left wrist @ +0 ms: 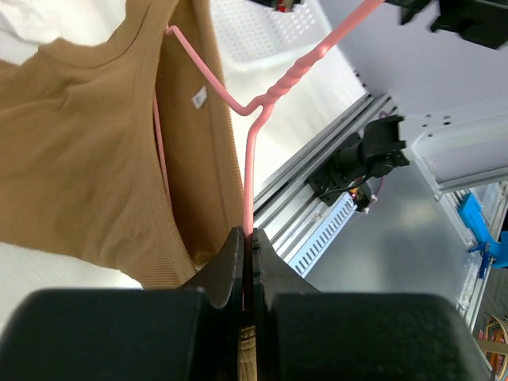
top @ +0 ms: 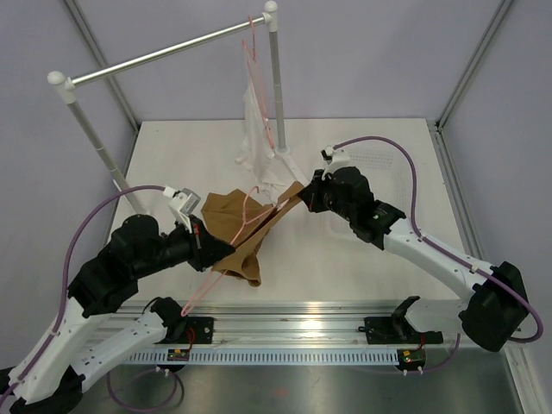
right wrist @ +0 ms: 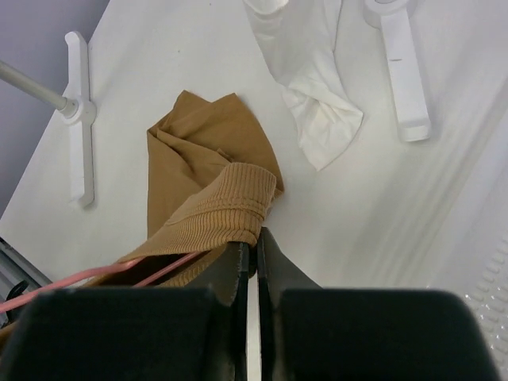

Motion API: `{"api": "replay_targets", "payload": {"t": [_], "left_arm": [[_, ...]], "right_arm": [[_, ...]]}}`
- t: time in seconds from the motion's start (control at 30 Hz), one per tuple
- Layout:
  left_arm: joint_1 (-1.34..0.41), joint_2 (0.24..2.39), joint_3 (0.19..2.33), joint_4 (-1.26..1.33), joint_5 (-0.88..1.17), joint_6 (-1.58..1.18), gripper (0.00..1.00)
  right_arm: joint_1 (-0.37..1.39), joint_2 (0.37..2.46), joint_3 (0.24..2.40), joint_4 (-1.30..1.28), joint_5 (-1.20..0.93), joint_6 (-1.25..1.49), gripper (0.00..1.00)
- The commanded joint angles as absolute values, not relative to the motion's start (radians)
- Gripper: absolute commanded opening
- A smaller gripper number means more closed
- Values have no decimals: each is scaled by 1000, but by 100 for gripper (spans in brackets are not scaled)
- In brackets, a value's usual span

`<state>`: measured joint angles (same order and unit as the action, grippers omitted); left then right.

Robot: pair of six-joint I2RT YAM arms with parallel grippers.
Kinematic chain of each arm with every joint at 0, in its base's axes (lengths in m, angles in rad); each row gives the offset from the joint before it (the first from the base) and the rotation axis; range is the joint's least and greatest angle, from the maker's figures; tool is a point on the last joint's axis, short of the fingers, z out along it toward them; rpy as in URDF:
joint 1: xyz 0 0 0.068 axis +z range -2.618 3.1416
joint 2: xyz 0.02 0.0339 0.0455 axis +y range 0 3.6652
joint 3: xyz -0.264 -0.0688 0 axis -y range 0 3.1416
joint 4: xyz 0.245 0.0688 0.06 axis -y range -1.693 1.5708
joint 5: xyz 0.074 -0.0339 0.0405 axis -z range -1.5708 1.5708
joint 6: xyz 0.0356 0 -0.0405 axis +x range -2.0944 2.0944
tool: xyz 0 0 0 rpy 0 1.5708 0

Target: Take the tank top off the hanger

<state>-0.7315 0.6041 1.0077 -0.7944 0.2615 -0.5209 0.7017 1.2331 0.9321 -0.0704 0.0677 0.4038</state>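
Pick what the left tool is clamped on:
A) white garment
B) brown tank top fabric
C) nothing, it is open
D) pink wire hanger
D: the left wrist view shows the left tool shut on the pink wire hanger, with the brown tank top lying off to one side of it.

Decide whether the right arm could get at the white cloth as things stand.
Probably yes for reach: the white cloth lies ahead of the right claw with nothing between them. But the claw is shut on the tank top, so it must let go first.
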Motion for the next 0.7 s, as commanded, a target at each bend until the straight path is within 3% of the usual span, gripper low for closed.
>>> {"api": "replay_targets", "payload": {"t": [0.0,0.33,0.67], "left_arm": [[-735,540,1034,-736,318,-503,0],[-735,515,1091,-706,311,-486,0],[-735,488,914,-97,477,-580,0]], "right_arm": [[707,1278,988,-97,129,353,0],[707,1263,1012,-133,25,403,0],[707,1230,1031,-86,-267,422,0]]}}
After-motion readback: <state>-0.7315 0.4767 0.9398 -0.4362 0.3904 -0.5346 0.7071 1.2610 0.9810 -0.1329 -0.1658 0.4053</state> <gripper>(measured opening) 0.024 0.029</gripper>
